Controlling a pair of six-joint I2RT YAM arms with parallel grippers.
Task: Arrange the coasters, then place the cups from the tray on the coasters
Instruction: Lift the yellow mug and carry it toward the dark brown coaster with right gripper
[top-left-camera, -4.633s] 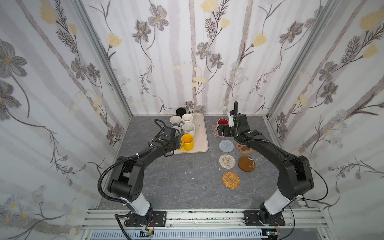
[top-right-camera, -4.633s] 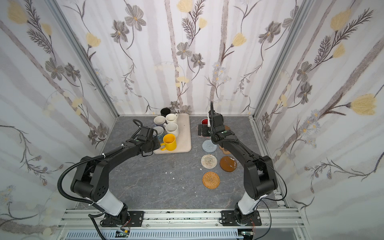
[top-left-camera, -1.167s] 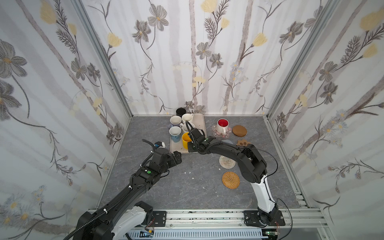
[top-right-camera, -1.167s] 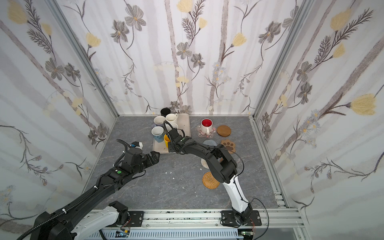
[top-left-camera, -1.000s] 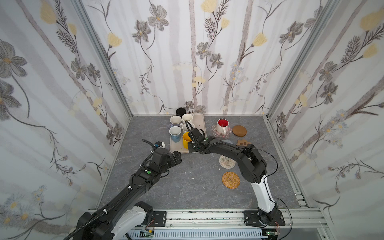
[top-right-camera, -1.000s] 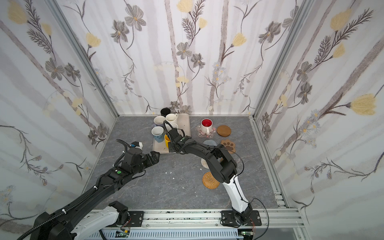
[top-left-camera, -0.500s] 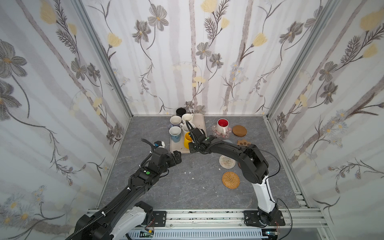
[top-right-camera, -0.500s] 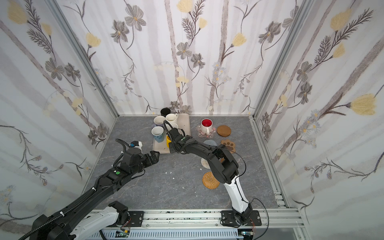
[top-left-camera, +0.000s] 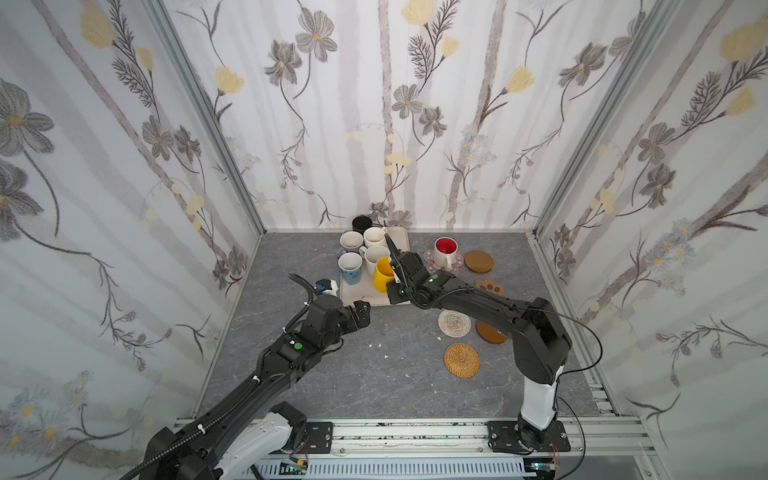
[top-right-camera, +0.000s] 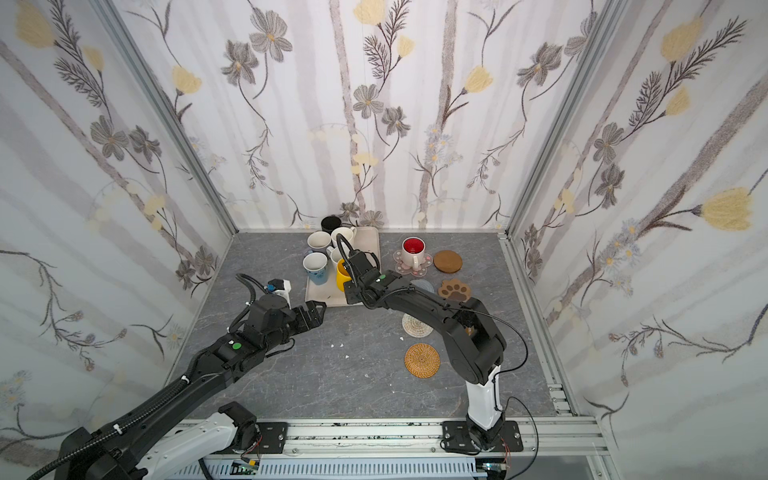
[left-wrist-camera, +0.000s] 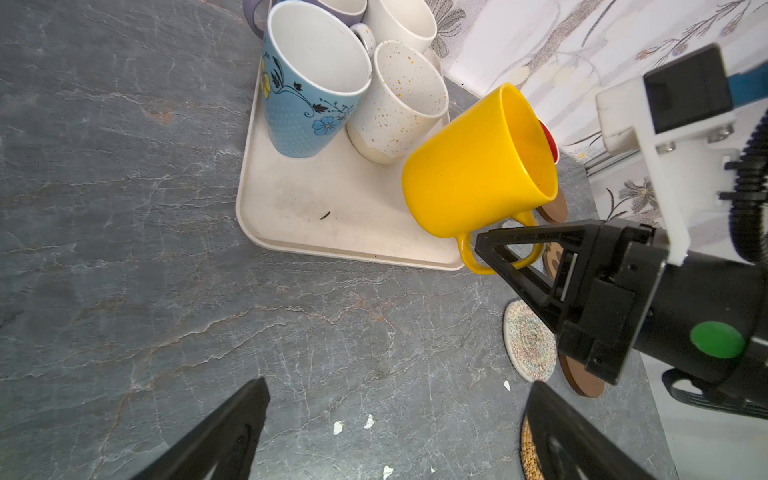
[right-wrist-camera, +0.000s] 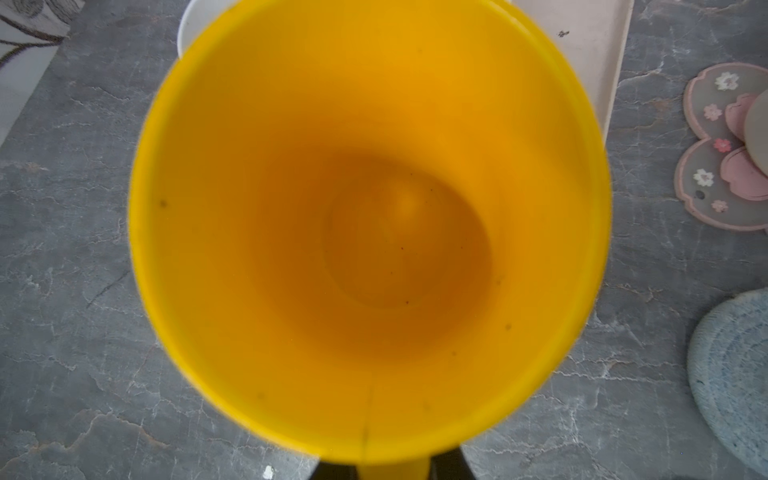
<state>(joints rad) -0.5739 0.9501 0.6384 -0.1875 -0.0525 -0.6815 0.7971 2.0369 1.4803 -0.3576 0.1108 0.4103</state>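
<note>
**One yellow cup (top-left-camera: 382, 272) pinched by its handle**

In both top views the right claw (top-left-camera: 393, 287) reaches across the middle to the front right corner of the tray (top-left-camera: 361, 294). It is shut tight on the handle of the yellow cup, which hangs tilted there. The pale blue patterned cup (top-left-camera: 350, 268), speckled cream cup (top-left-camera: 376, 253), plain cream cup (top-left-camera: 375, 237), lavender cup (top-left-camera: 351, 241) and black cup (top-left-camera: 361, 223) bunch at the tray's far end. Right of the tray, the white cup with red inside (top-left-camera: 444, 250) sits on the pink-flower coaster (top-left-camera: 458, 262). Bare on the grey surface (top-left-camera: 374, 374) lie a brown disc (top-left-camera: 478, 262), the paw coaster (top-right-camera: 456, 289), the beige woven coaster (top-left-camera: 454, 323), a second brown disc (top-left-camera: 490, 336) partly under the right arm, and the tan rattan coaster (top-left-camera: 461, 360). The left claw (top-left-camera: 362, 311) hovers just short of the tray's front edge, jaws spread wide and holding nothing.

The left wrist view shows the yellow cup tipped over the tray corner. The right claw's black fingers (left-wrist-camera: 519, 249) are clamped on its handle loop. The left claw's own fingers stand far apart over bare surface.

The right wrist view is filled by the yellow cup's empty inside. The grey-blue woven coaster (right-wrist-camera: 735, 374) lies at the edge.
</note>
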